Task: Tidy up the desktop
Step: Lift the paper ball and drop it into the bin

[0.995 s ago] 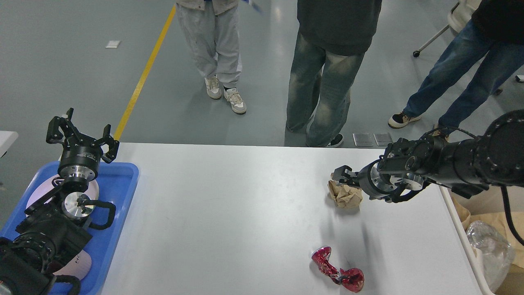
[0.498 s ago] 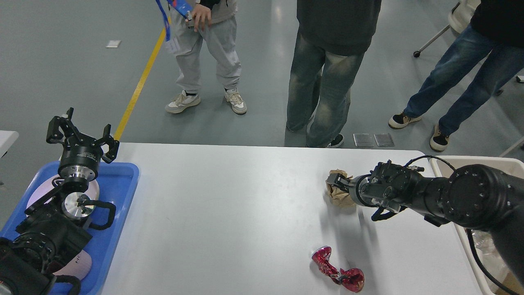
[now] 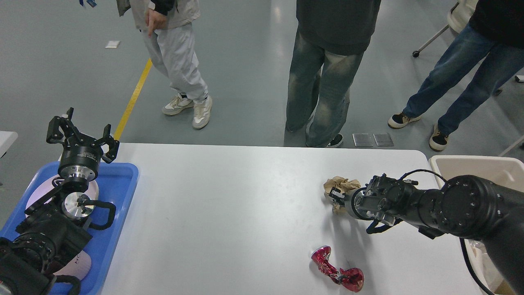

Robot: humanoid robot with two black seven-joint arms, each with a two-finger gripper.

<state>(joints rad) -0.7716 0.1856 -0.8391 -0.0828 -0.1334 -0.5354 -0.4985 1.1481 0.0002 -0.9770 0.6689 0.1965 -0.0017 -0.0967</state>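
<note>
Your right gripper (image 3: 336, 197) has dropped lower and drawn nearer over the last second, reaching the crumpled brown paper ball (image 3: 339, 184) on the white worktop (image 3: 229, 213). Its jaws look pinched on the paper, though I cannot tell. Your left gripper (image 3: 80, 131) stays spread above the blue tray (image 3: 123, 180).

The left arm rises from the lower left corner over the blue tray (image 3: 123, 176), its wrist level and the left gripper (image 3: 82, 133) held above the tray's far edge, fingers spread apart and pointing forward. The right arm reaches in from the right, well away from the tray, forearm nearly level; the right gripper (image 3: 336, 196) points mostly down, its fingers too foreshortened to read.
</note>
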